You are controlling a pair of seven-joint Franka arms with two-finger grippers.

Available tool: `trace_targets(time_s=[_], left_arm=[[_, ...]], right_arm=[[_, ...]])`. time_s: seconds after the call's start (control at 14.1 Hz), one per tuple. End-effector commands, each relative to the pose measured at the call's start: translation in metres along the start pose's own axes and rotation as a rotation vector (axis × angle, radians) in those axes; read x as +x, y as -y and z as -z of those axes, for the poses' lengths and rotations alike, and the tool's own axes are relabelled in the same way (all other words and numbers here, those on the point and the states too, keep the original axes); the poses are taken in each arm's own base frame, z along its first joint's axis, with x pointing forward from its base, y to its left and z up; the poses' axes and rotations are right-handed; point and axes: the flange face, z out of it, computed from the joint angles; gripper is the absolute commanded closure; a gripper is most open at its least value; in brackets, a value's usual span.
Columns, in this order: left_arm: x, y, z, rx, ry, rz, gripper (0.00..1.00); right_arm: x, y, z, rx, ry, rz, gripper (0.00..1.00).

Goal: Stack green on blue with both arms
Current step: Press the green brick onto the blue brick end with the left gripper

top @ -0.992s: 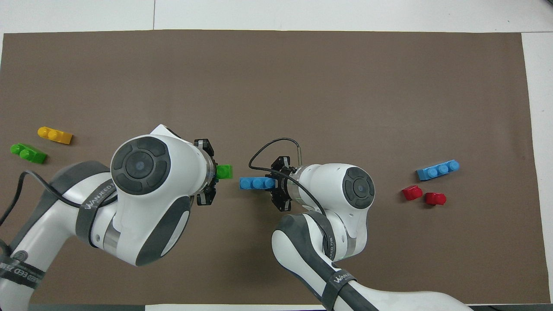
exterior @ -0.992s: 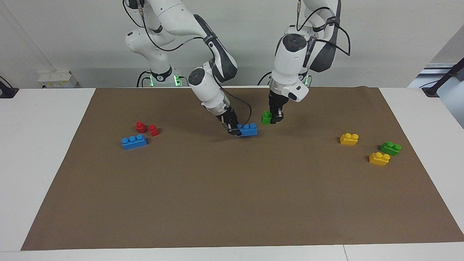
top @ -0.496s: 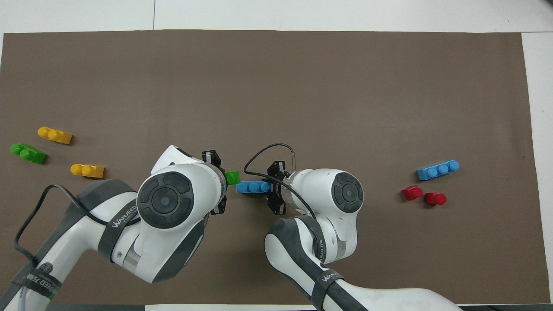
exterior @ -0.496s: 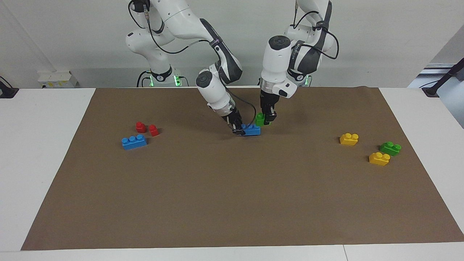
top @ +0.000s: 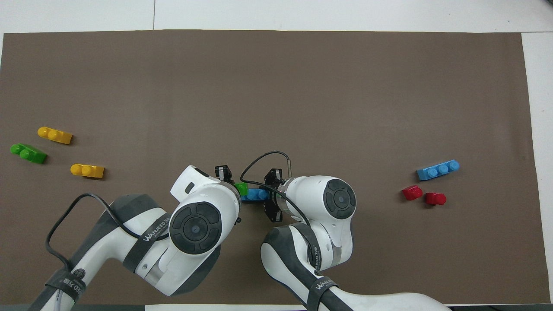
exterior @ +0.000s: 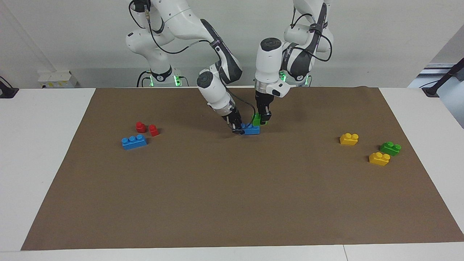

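On the brown mat (exterior: 232, 203), toward the right arm's end, two red bricks (exterior: 146, 128) lie close together, and a spare blue brick (exterior: 134, 141) lies just beside them, farther from the robots.

Near the middle of the mat, the right gripper (exterior: 237, 129) comes down at a slant and its fingers are closed on one end of the blue brick (exterior: 251, 129). This brick is low, at the mat or just above it; I cannot tell if it touches.

The left gripper (exterior: 264, 121) points straight down, and its fingers are closed on the green brick (exterior: 256, 119). The green brick is over the free end of the blue brick, but I cannot tell if it touches its top or is pressed on fully.

Toward the left arm's end, two yellow bricks (exterior: 349, 139) lie apart, and a spare green brick (exterior: 390, 148) lies between them, nearer the table's edge.
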Motion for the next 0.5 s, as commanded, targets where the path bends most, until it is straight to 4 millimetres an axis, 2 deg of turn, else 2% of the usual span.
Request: trace_targets(time_s=[0.0,0.07,0.28,0.42], left_arm=[[-0.004,0.011,-0.013,-0.008,-0.007,-0.012,1.0],[-0.007,0.017,-0.016,-0.003,-0.009,-0.025,1.0],[-0.008,0.013,-0.015,-0.021,0.013,-0.02,1.0],[-0.012,0.015,-0.032,-0.007,0.011,-0.028,1.0]], right_arm=[[0.006,-0.004,-0.002,-0.012,-0.07,-0.02,1.0],[0.008,-0.003,-0.002,-0.017,-0.08,-0.026,1.0],[0.013,-0.001,0.0,-0.019,-0.086,-0.031,1.0],[0.013,0.001,0.001,-0.015,-0.085,-0.029,1.0]])
